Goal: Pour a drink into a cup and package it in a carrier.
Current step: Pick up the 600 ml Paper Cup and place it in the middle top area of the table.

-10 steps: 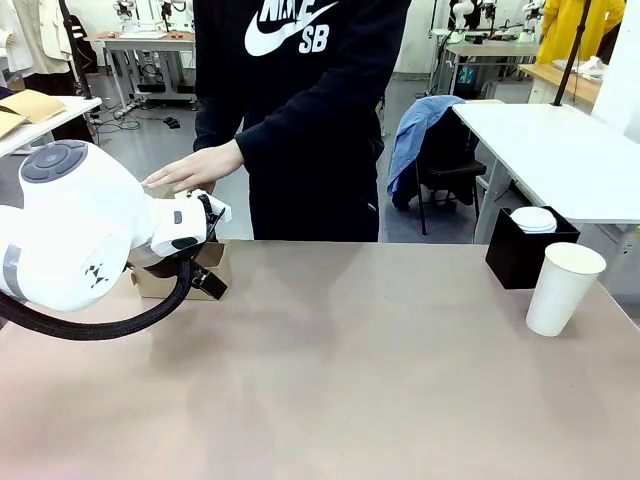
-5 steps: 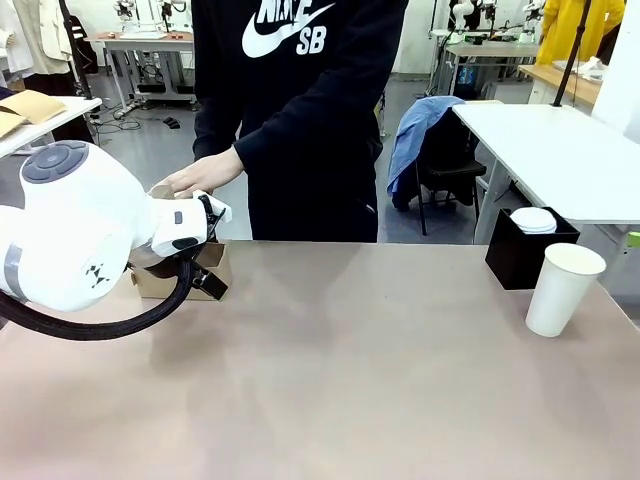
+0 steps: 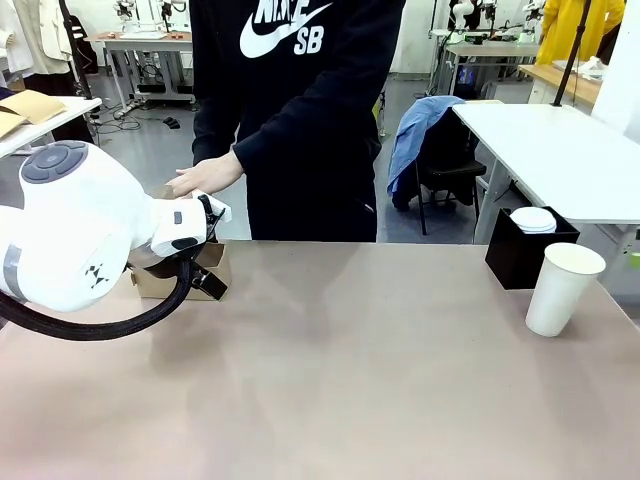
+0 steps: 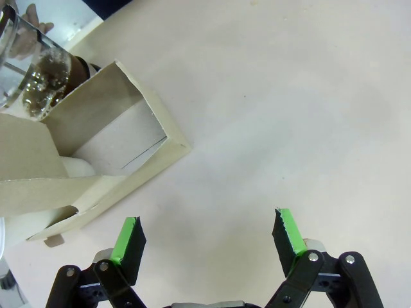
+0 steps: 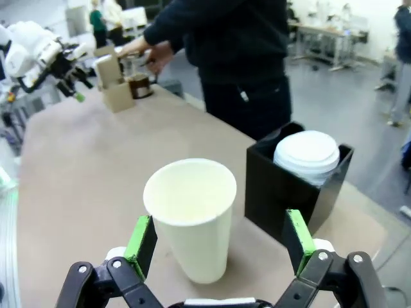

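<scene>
Our left claw (image 4: 209, 224) gapes wide w/ nothing in it, black fingers w/ ribbed green pads (image 4: 125, 240) over the smooth beige counter (image 4: 289, 96), just beside the carrier (image 4: 122, 122). The carrier is plain brown cardboard, folded, w/ a sharp-cornered open well and no print we can read. Behind its wall sits a clear glass carafe (image 4: 29, 70), bubbles on the glass, the drink (image 4: 80, 68) dark brown at its base. Our right claw (image 5: 218, 224) is also wide open & empty. The cup (image 5: 191, 212) stands upright just ahead of it, on the counter's right side: plain white paper, tapered, rolled rim, no logo. Next to the cup is a matte black box (image 5: 282, 186) w/ a stack of white lids (image 5: 307, 153). At the far side a person's hand (image 3: 205, 175) is near the carrier, and the black hoodie (image 3: 300, 120) reads "SB" under a white swoosh
</scene>
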